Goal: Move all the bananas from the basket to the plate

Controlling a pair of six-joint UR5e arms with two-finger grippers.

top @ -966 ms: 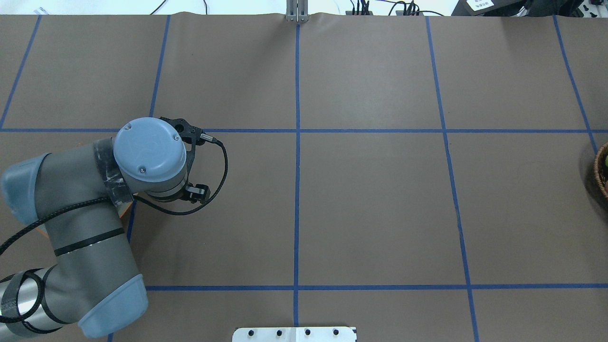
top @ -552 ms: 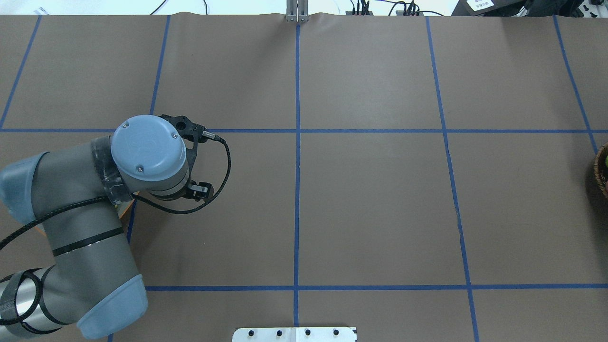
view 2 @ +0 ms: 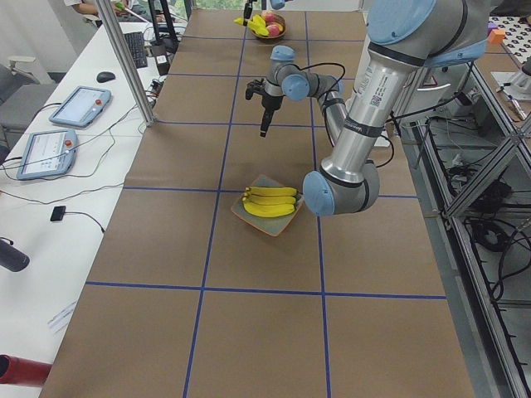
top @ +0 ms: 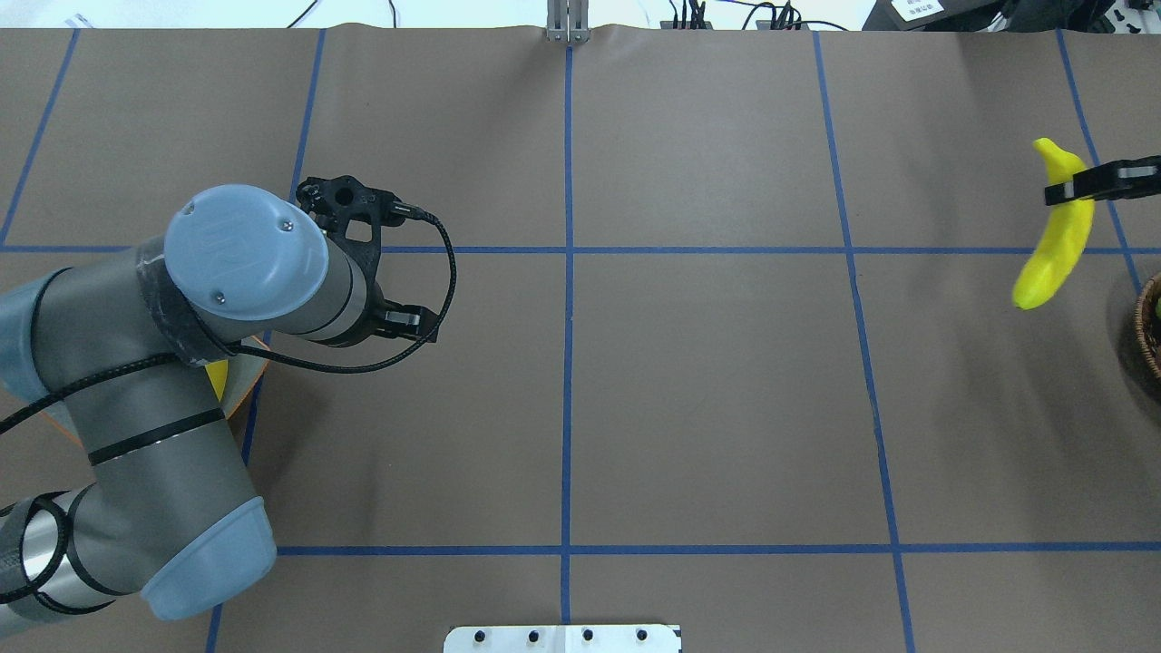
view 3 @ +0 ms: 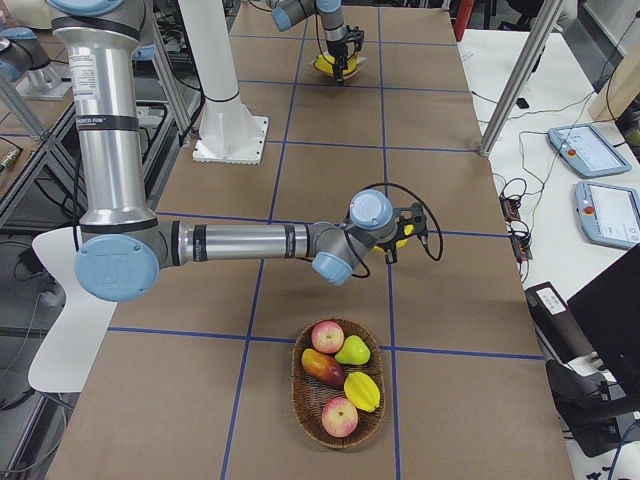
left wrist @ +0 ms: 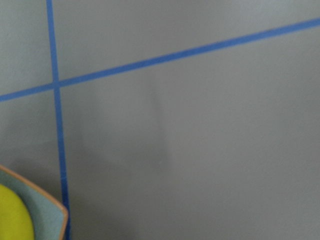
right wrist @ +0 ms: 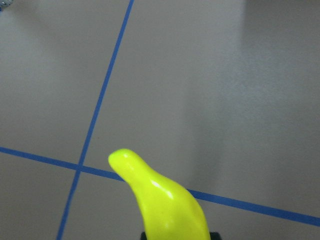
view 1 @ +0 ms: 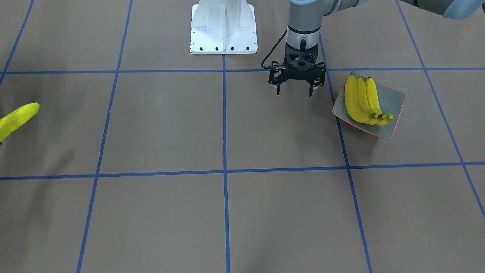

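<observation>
Three yellow bananas (view 1: 362, 100) lie side by side on the grey-green, orange-rimmed plate (view 1: 396, 100). My left gripper (view 1: 294, 93) hangs open and empty beside the plate, toward the table's middle. In the overhead view the left arm hides most of the plate (top: 243, 385). The left wrist view catches one plate corner (left wrist: 50, 205). My right gripper (top: 1072, 189) is shut on a fourth banana (top: 1052, 240), held in the air above the table a short way from the basket (view 3: 300, 405). That banana (right wrist: 167, 202) fills the bottom of the right wrist view.
The wicker basket (top: 1148, 326) at the table's right end holds apples (view 3: 328, 337), a mango and other fruit. The white robot base (view 1: 223, 28) stands at the table's near edge. Blue tape lines divide the brown table cover.
The right gripper has come into the overhead view from the right edge with a banana in it. The left arm has shifted away from the plate, toward the far side of the table.
</observation>
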